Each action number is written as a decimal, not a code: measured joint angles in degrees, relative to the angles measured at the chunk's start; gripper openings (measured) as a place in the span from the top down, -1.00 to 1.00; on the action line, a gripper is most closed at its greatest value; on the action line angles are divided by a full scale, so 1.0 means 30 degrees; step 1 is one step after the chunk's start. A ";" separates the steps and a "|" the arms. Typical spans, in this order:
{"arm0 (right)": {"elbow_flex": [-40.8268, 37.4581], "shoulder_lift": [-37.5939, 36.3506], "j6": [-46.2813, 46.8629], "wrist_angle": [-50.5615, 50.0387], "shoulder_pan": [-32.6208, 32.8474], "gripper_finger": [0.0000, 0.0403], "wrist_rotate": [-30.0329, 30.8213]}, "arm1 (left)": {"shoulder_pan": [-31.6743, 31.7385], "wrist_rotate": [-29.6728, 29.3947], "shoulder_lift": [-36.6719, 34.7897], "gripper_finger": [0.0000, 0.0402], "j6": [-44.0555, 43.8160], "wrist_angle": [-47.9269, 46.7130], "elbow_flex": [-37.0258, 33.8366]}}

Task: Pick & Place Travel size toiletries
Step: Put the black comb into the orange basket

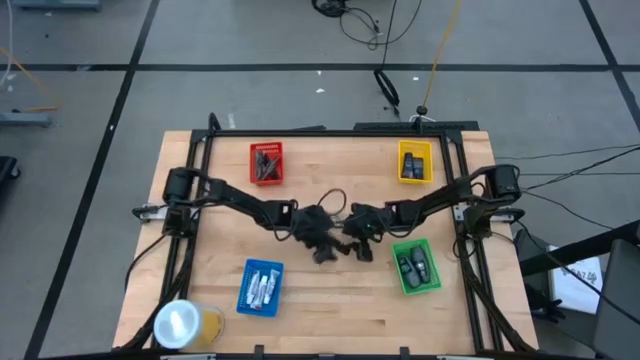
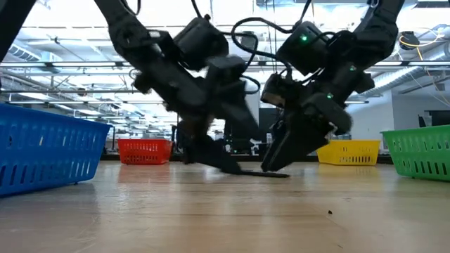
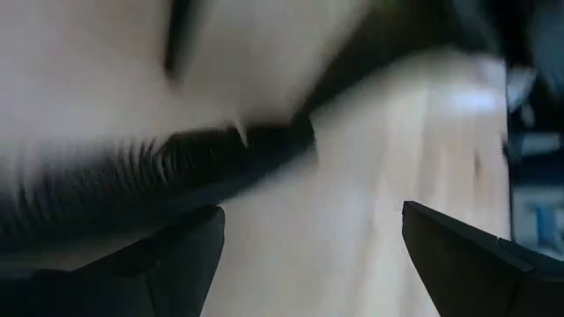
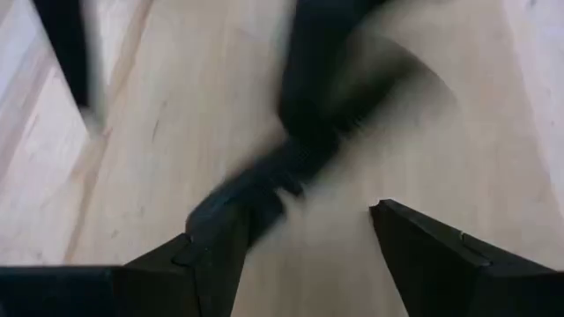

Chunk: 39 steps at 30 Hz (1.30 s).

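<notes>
Both arms meet over the table's middle. My left gripper (image 1: pixel 322 245) (image 3: pixel 313 211) is open, slanting down low over the wood. A slim dark toothed stick (image 3: pixel 176 167) lies blurred just beyond its fingers. My right gripper (image 1: pixel 357 243) (image 4: pixel 295 220) is open too and also slants down. A dark blurred piece (image 4: pixel 256 189) sits ahead of it, close to one finger (image 4: pixel 207 255). The low view shows a flat dark piece (image 2: pixel 256 173) lying on the table between the two grippers. Other toiletries lie in the trays. My right gripper has the dark blurred piece (image 4: pixel 231 210) reaching up to one finger; whether the two touch, I cannot tell. Nothing lies between the fingers. My left gripper touches nothing.
A red tray (image 1: pixel 266 163) with dark sticks stands far left, a yellow tray (image 1: pixel 415 162) far right. A blue tray (image 1: pixel 261 288) with white tubes stands near left, a green tray (image 1: pixel 416 266) with dark pieces near right. A yellowish roll (image 1: pixel 185 323) stands at the near left corner.
</notes>
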 joint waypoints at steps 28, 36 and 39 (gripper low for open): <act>0.0234 0.1121 0.1182 -0.1772 -0.0882 -0.15 0.3257 | 0.2265 0.1100 0.0438 -0.74 0.0482 0.5483 -0.0179; 0.0199 0.1274 0.1156 -0.2463 -0.1288 0.16 0.3535 | 0.1777 0.3021 -0.2567 -0.74 0.3363 0.1886 -0.0131; 0.0184 0.1335 0.0967 -0.2524 -0.1372 0.32 0.3531 | 0.1673 0.1172 -0.3261 -0.74 0.4167 -0.0174 -0.0138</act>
